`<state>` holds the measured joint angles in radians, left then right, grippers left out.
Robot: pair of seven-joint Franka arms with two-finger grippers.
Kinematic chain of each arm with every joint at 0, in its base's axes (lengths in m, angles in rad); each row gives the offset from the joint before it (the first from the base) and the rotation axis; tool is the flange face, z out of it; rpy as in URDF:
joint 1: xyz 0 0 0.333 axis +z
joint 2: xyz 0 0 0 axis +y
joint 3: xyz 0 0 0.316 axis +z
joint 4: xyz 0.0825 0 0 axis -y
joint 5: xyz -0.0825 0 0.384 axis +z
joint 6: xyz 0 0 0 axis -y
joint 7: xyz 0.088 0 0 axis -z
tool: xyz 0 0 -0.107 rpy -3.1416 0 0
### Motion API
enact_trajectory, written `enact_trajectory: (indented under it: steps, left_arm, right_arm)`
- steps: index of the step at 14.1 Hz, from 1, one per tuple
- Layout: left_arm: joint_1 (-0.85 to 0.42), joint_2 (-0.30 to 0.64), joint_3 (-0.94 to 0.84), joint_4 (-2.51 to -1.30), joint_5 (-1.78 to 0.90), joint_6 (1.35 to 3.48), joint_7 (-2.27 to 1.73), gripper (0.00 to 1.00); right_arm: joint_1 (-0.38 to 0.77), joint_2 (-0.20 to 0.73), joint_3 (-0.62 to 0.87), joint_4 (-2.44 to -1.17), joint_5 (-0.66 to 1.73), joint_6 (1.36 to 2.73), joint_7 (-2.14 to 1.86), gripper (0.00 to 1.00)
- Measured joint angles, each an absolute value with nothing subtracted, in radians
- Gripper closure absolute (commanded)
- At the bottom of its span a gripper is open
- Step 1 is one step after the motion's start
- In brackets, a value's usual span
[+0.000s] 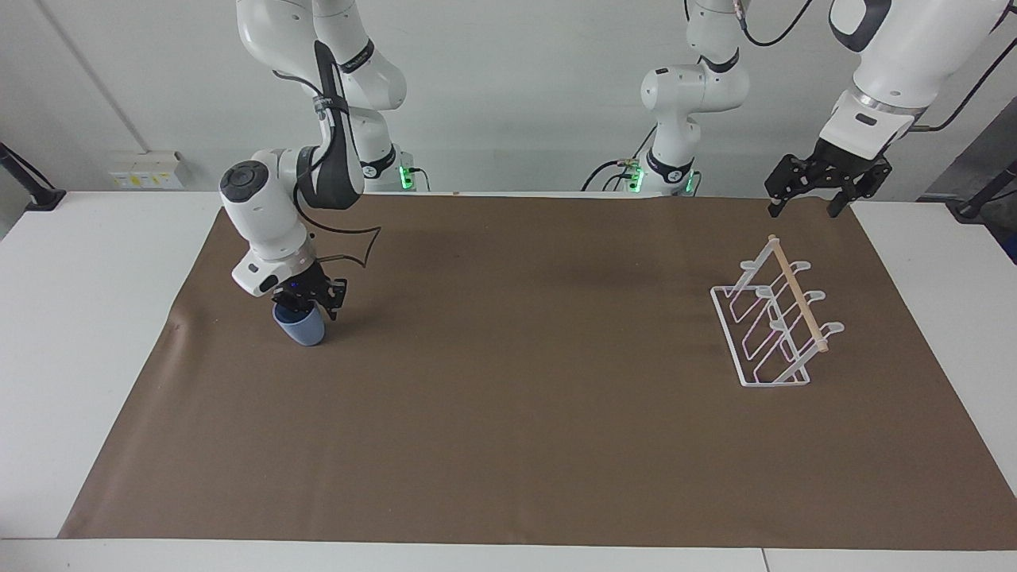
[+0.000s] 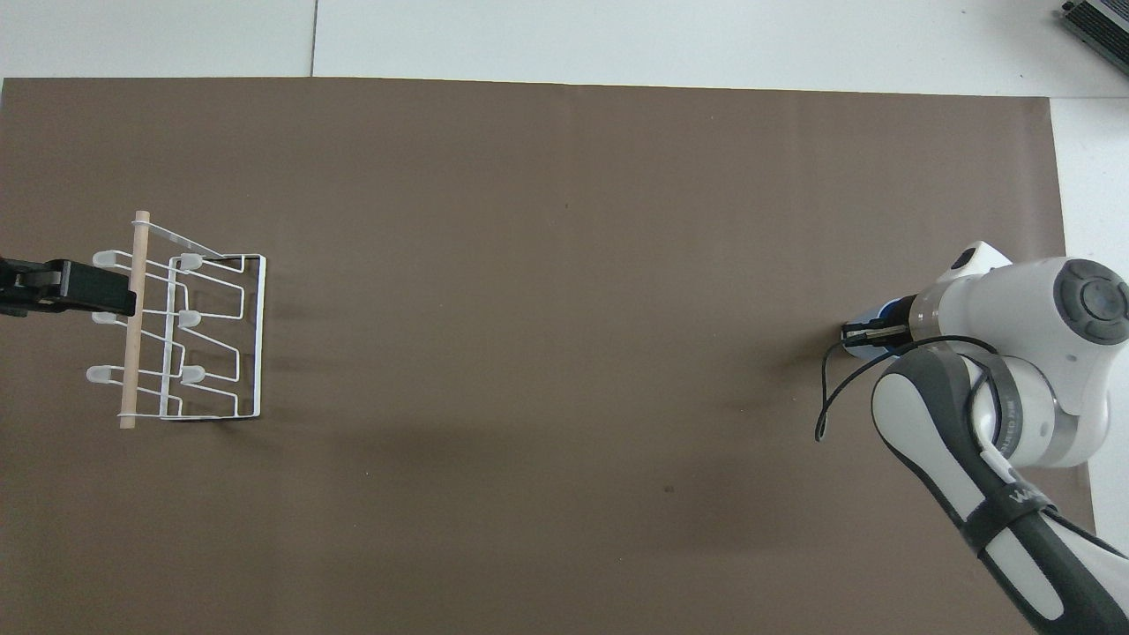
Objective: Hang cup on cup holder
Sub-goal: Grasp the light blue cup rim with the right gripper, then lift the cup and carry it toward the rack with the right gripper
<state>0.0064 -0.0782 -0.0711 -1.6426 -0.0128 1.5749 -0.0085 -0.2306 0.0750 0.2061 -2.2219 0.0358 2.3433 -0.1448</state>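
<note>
The light-blue cup (image 1: pixel 301 329) stands upright on the brown mat toward the right arm's end of the table. My right gripper (image 1: pixel 307 299) is down on its rim, fingers closed on the cup's wall. In the overhead view the right gripper (image 2: pixel 869 332) and wrist hide most of the cup (image 2: pixel 853 349). The white wire cup holder (image 1: pixel 772 327) with its wooden dowel stands toward the left arm's end and also shows in the overhead view (image 2: pixel 196 337). My left gripper (image 1: pixel 810 189) waits open in the air above the mat's edge by the holder, apart from it.
The brown mat (image 1: pixel 524 381) covers most of the white table (image 1: pixel 87 318). The holder's looped prongs (image 2: pixel 104 374) point toward the left arm's end. A black cable (image 2: pixel 825 397) loops off the right wrist above the mat.
</note>
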Motion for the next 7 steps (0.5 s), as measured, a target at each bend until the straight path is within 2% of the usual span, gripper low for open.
enact_trajectory:
  steps: [2, 4, 7]
  left_arm:
    - [0.006, -0.078, -0.071, -1.643, -0.013, 1.575, -0.009, 0.0]
    - [0.006, -0.078, -0.071, -1.643, -0.013, 1.575, -0.008, 0.0]
    - [0.006, -0.078, -0.071, -1.643, -0.013, 1.575, -0.009, 0.0]
  right_arm:
    - [-0.231, 0.076, 0.206, -2.218, 0.036, 2.334, -0.145, 1.0]
    - [-0.231, 0.078, 0.206, -2.182, 0.036, 2.269, -0.145, 1.0]
    - [-0.228, 0.076, 0.212, -2.049, 0.036, 2.116, -0.146, 1.0]
